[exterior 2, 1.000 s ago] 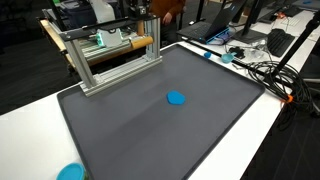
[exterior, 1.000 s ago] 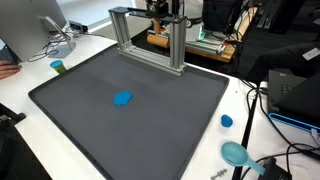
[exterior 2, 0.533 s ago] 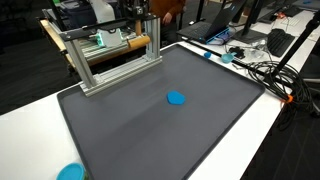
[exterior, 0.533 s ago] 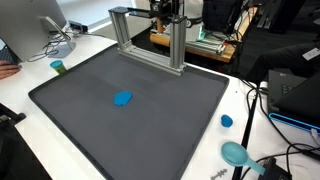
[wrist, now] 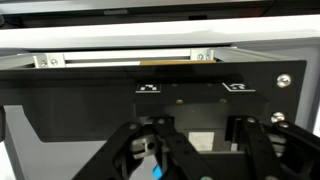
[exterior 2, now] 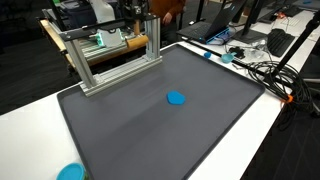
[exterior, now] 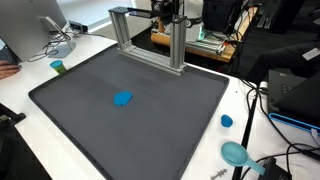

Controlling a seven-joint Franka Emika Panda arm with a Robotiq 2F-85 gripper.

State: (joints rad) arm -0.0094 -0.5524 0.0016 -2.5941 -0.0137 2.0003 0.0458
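Black tool (exterior: 168, 12) up at the top bar of the silver aluminium-profile frame (exterior: 148, 42), close over one corner post and nearer to it than to anything else. Probably held that high so as to clear the bar rather than knock it. In the wrist view, the fingers (wrist: 145, 148) reaching up from the bottom edge, tips in view. Between them a sliver of blue, too small to name. The tips stand about half open; cannot tell whether anything sits in them.

Frame upright on its posts along one edge of the dark grey rubbery mat (exterior: 70, 100), on the white desk (exterior 2: 30, 115). Likely put at the edge to leave the ground in front of the frame open. Out in front of the frame and well apart from it, near the mat's middle: small flat bright-blue piece (exterior 2: 176, 98), touching nothing but the mat, so unlikely to roll or tip.

Far from the frame, off the mat on the desk: small blue cap (exterior: 226, 121), round teal dish (exterior: 235, 153), small green cylinder (exterior: 57, 67), seemingly set aside out of the way. Behind the frame, a wooden bench (exterior: 195, 47) with gear.
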